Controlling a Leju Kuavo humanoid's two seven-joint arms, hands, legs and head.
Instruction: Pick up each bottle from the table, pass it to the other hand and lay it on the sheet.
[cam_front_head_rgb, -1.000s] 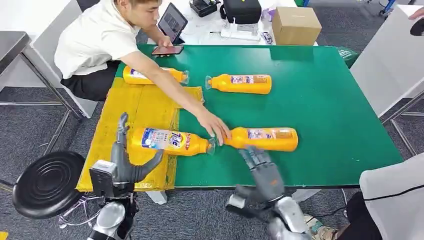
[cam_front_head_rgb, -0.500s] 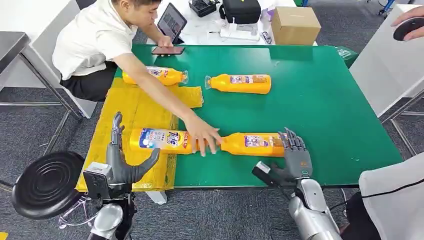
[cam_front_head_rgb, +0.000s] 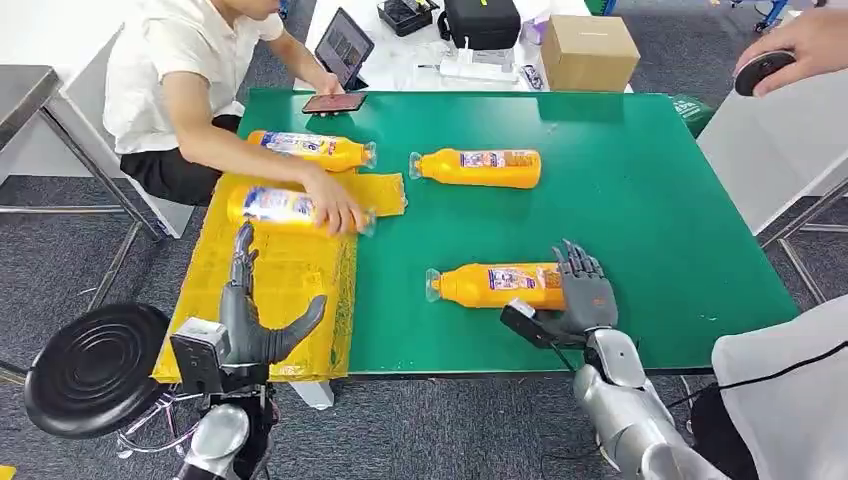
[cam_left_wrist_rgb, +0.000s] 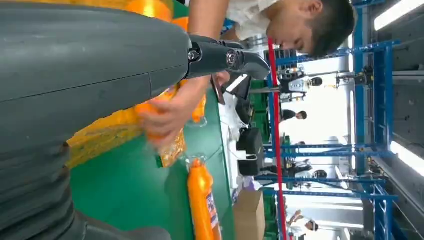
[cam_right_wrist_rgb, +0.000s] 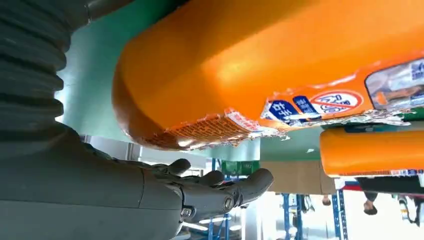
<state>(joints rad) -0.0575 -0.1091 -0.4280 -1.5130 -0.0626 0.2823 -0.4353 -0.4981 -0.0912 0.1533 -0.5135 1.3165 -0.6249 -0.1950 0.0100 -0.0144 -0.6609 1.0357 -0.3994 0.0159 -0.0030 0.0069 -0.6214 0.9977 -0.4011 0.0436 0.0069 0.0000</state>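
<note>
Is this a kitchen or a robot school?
Probably a robot lab or workshop, not a kitchen. Blue metal racks stand in a big hall behind, a tablet and a cardboard box sit on a desk, and orange bottles lie on a green work table.

The smooth, glossy orange plastic bottle (cam_front_head_rgb: 500, 285) at about five o'clock on the table carries a shiny printed film label, wrinkled and ragged at its edge in the right wrist view (cam_right_wrist_rgb: 280, 120). The matt green table top (cam_front_head_rgb: 640, 200) looks like a flat rubbery mat. At nine o'clock the yellow woven plastic sheet (cam_front_head_rgb: 285, 275) is crinkled, with a slight sheen. The right hand (cam_front_head_rgb: 582, 295) is dull dark grey plastic, its wrist cover ribbed like rubber; the left hand (cam_front_head_rgb: 250, 320) looks alike, on a silver metal arm. At twelve o'clock sits a plain brown cardboard box (cam_front_head_rgb: 592, 50), matt. The round black stool seat (cam_front_head_rgb: 95, 365) is ridged, semi-gloss plastic.
</note>
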